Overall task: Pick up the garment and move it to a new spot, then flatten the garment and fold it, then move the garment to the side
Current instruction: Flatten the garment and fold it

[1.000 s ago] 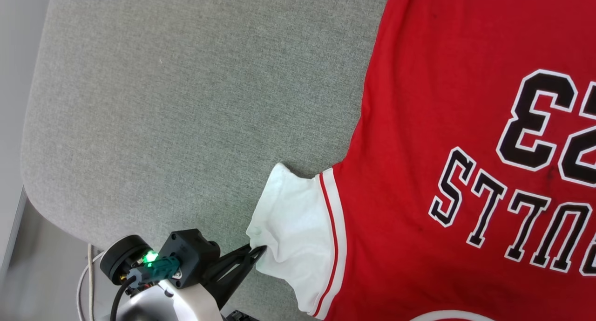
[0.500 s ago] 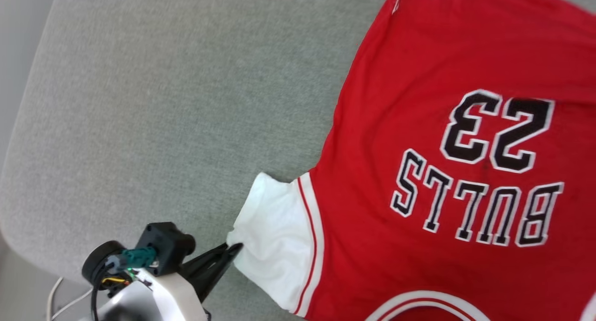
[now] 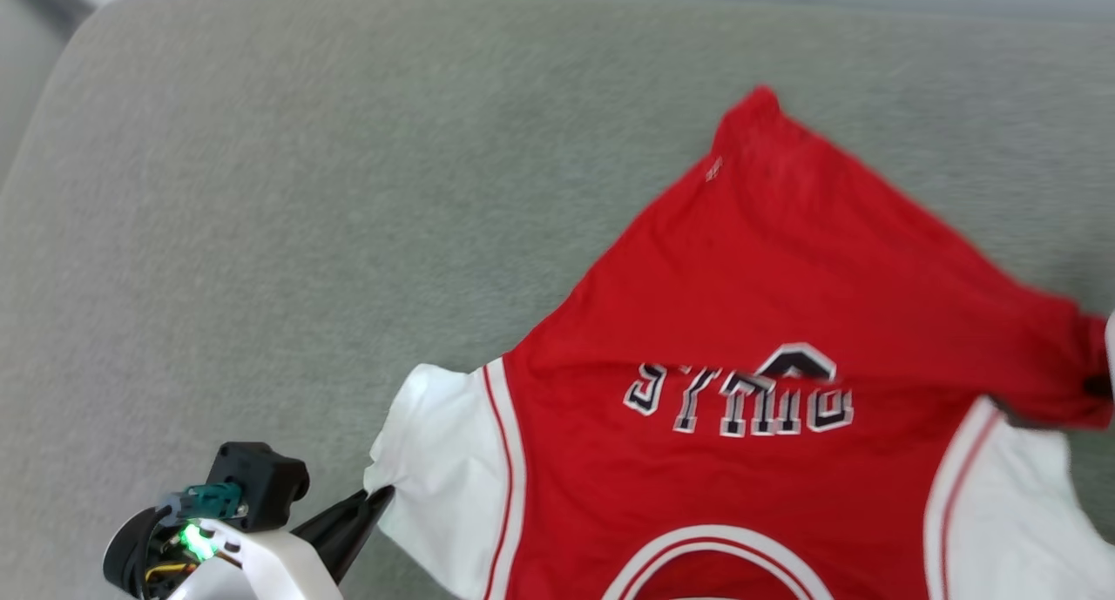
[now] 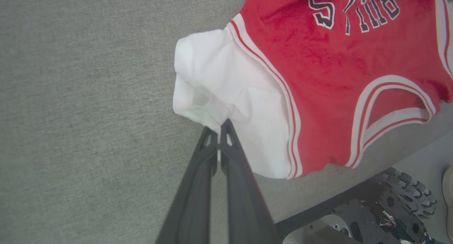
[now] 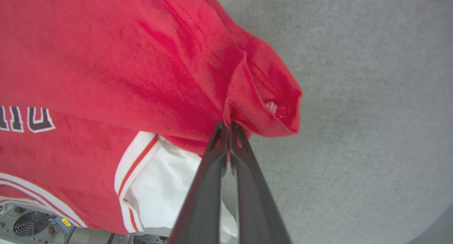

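Holding the garment (image 3: 740, 304) at two points on the grey fabric-covered table (image 3: 261, 191). Lies print-up over the table's right half, white-trimmed neckline (image 3: 714, 552) toward the near edge, one red hem corner pointing at the far edge.

With the left hand (image 4: 218, 126), pinching the cuff of the left white sleeve (image 4: 226, 84): dark fingers pressed together on the cloth, close to the near edge, the cuff puckered where gripped.

With the right hand (image 5: 228, 125), clamped tight on a bunched red hem corner (image 5: 269, 95), held up off the table and back over the shirt's own body. Across the print, a fold of plain red cloth hanging from that grip. Below the fold, the "BULLS" lettering (image 3: 740, 404), upside down in the head view; above it, only a sliver of the number peeping out.

Under the raised corner, the right white sleeve (image 5: 166, 187) with its red-and-white striped trim, flat by the near edge.

Over the table's left half, bare grey fabric out to the rounded far left corner. Past the near edge, in the wrist views, grey parts of the robot's base (image 4: 371, 219). Somewhat blurred in the head view.
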Robot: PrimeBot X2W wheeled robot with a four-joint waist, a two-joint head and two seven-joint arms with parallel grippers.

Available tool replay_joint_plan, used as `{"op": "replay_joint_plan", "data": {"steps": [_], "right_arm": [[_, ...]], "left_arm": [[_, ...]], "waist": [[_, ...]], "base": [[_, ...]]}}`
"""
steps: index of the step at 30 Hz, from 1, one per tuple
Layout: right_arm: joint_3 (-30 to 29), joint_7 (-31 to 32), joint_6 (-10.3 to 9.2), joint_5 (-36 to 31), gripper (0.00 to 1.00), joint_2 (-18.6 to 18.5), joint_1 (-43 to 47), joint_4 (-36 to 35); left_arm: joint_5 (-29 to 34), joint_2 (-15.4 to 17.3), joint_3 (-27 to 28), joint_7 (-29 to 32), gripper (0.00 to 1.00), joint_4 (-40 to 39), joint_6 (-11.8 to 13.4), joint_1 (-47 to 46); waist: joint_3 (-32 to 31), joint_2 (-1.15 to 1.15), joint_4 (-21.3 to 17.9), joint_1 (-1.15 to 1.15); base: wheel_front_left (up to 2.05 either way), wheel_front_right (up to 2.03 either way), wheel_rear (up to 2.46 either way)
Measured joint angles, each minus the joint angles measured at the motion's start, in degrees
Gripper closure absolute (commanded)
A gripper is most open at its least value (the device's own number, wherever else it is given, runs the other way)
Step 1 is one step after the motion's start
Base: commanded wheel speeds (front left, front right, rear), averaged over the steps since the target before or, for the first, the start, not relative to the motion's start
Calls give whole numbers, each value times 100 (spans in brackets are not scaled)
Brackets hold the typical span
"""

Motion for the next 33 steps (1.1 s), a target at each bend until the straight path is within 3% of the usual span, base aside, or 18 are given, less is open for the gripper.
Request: {"op": "replay_joint_plan", "data": {"steps": [11,18,23,24,25,33], "right_arm": [[-458,-414,0,412,100,302,1726,-840],[-469,-668,0,437,100,439,2786,-1100],[-385,-893,0,481,100,444,2932,-1106],[-350,-971,0,531,73,444,2926,-1120],[-367,-1043,0,580,0,466,2896,-1123],[-176,-990,-1,1011,0,201,1981,-1495]], "left_arm": [[-157,-130,24,-141,100,126,160,292],[-137,-126,-3,-165,100,104,225,400],[-89,-164,-118,-156,100,59,244,410],[-82,-166,-130,-147,100,51,243,409],[-70,-168,-135,-140,100,44,243,408],[43,-169,-160,-175,100,-52,278,405]], "waist": [[-771,0,-609,0],[-1005,0,-753,0],[-1002,0,-720,0],[-991,0,-710,0],[-975,0,-700,0],[-787,0,-591,0]], "base": [[0,0,0],[0,0,0],[0,0,0],[0,0,0],[0,0,0],[0,0,0]]}}
